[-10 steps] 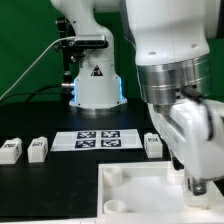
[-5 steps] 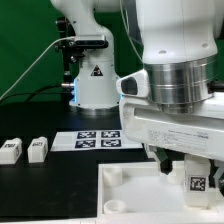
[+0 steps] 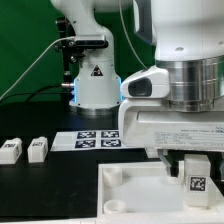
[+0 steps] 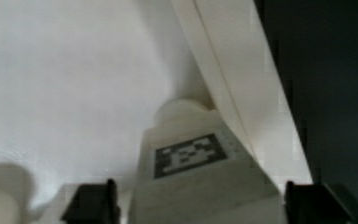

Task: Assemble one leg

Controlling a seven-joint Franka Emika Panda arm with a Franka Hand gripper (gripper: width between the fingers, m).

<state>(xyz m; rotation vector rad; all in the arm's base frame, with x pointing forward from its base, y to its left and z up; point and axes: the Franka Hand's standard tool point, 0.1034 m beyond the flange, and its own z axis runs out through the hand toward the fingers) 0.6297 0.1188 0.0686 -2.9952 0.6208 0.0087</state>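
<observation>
The gripper (image 3: 196, 172) hangs low over the big white panel (image 3: 135, 188) near the exterior view's right side; it has a leg (image 3: 196, 176) between its two fingers, not yet closed on the leg; the leg stands upright with its square tag facing out. In the wrist view the leg (image 4: 208, 160) points down at the panel (image 4: 69, 90), close to its edge. I think this is the step of screwing the leg into its corner hole; next the fingers must close on the leg, then turn it. Three more legs (image 3: 10, 151) (image 3: 38, 149) wait on the black table (image 3: 40, 110), beside the marker board (image 3: 98, 139).
</observation>
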